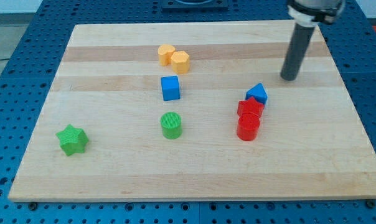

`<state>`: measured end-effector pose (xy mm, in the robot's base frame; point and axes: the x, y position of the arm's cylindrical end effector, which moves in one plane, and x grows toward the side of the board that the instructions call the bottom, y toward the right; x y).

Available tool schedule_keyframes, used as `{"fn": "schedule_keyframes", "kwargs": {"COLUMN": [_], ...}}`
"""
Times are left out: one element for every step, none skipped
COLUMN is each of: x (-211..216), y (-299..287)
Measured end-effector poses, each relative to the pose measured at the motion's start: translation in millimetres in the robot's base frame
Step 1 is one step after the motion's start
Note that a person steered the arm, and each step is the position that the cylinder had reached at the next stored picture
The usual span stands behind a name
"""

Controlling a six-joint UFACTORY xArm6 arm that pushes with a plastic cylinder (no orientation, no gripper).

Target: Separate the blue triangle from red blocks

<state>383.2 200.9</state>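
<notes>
The blue triangle sits right of the board's centre, touching the red star just below it. A red cylinder touches the star's lower side, so the three form a tight column. My tip is on the board up and to the right of the blue triangle, a short gap away, touching no block.
A blue cube is near the centre. Two yellow blocks touch each other at the upper middle. A green cylinder is below the cube. A green star is at the lower left. The wooden board lies on a blue pegboard table.
</notes>
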Motion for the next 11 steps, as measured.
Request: {"fn": "schedule_keyframes", "kwargs": {"x": [29, 35, 52, 43, 47, 47, 50, 49, 42, 49, 52], "y": [8, -9, -33, -57, -88, -94, -97, -119, -141, -176, -206]}}
